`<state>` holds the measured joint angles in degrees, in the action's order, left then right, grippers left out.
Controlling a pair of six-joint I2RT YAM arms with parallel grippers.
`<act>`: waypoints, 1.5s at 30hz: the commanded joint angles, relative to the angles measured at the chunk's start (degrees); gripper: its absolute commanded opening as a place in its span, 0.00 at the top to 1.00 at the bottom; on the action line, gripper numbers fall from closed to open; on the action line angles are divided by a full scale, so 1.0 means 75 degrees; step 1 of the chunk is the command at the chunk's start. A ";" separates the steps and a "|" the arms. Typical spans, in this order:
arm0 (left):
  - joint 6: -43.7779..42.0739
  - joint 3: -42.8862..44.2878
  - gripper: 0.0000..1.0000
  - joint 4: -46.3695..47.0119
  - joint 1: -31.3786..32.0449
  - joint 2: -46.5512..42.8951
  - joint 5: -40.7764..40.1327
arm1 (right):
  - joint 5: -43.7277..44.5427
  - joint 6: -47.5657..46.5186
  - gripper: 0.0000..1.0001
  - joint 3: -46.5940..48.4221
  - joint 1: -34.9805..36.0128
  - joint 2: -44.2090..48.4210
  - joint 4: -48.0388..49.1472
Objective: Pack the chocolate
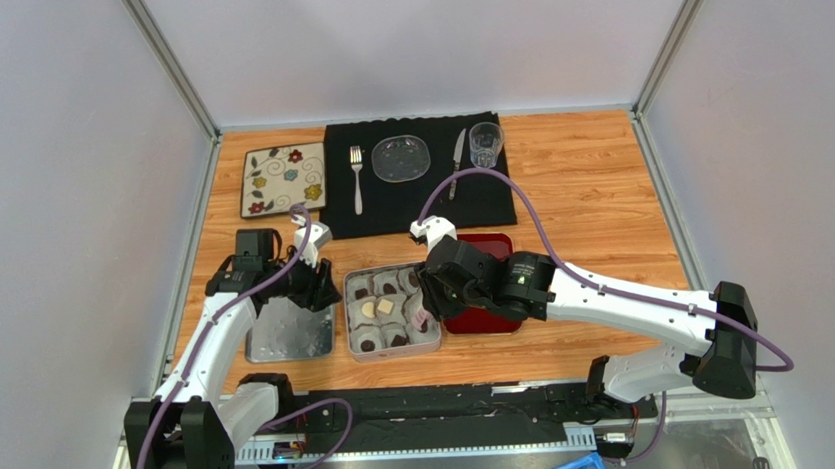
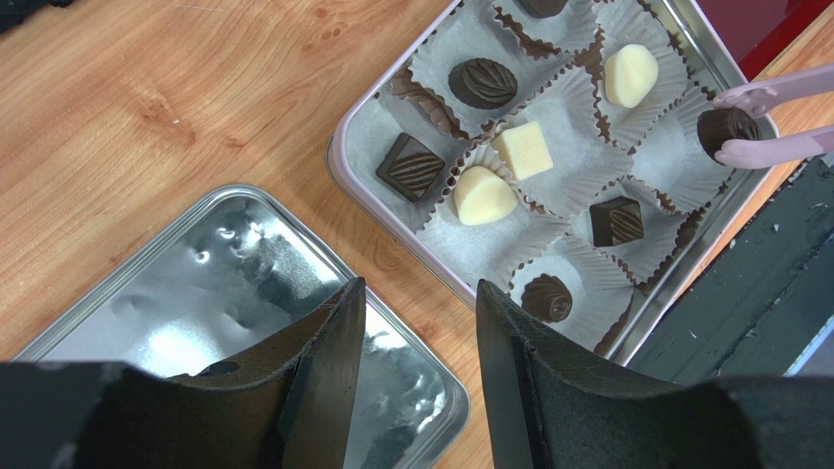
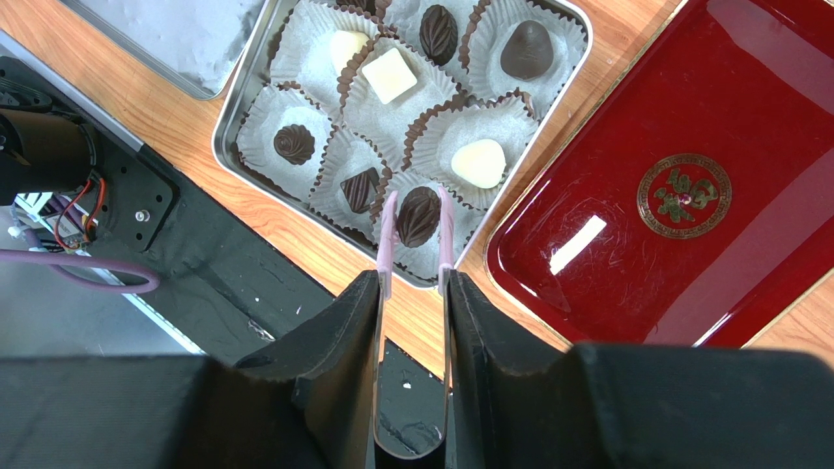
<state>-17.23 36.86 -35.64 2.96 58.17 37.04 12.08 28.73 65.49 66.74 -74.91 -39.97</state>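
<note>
An open metal tin (image 1: 351, 315) holds several pieces of chocolate, dark (image 2: 482, 82) and cream-white (image 2: 484, 194), each in a white paper cup. My right gripper (image 3: 413, 281) is shut on pink-tipped tongs (image 3: 389, 234). The tong tips flank a dark ribbed chocolate (image 3: 419, 215) over the paper cup at the tin's near right corner. That same piece (image 2: 726, 127) shows between the tips in the left wrist view. Whether it rests in the cup I cannot tell. My left gripper (image 2: 421, 288) hangs open and empty above the corner of the tin's lid (image 2: 196, 293).
A glossy red tray (image 3: 685, 195) lies right of the tin, touching it or nearly so. The lid (image 1: 286, 335) lies left of the tin. At the back, a black mat (image 1: 409, 208) carries a fork, glass plate, knife and glass. A floral plate (image 1: 282, 180) is back left.
</note>
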 commanded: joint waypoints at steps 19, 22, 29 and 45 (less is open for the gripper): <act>-0.0151 0.0300 0.46 -0.0030 -0.0032 -0.0104 0.0183 | 0.1198 0.0001 1.00 0.0209 0.0043 0.0660 -0.0084; -0.0140 0.0358 0.46 -0.0053 -0.0032 -0.0104 0.0183 | 0.2031 0.0001 1.00 0.0046 -0.0167 0.1069 -0.0295; -0.0128 0.0394 0.46 -0.0065 -0.0032 -0.0139 0.0253 | 0.3908 0.0095 1.00 -0.1218 -0.1877 0.2380 -0.0297; -0.0222 0.0359 0.46 -0.0100 -0.0032 -0.0209 0.0148 | 0.6991 0.2741 0.95 -0.2077 -0.3555 0.0569 0.0608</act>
<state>-17.26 37.58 -36.05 2.96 57.93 37.65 57.47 36.95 47.94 40.34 -66.57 -35.18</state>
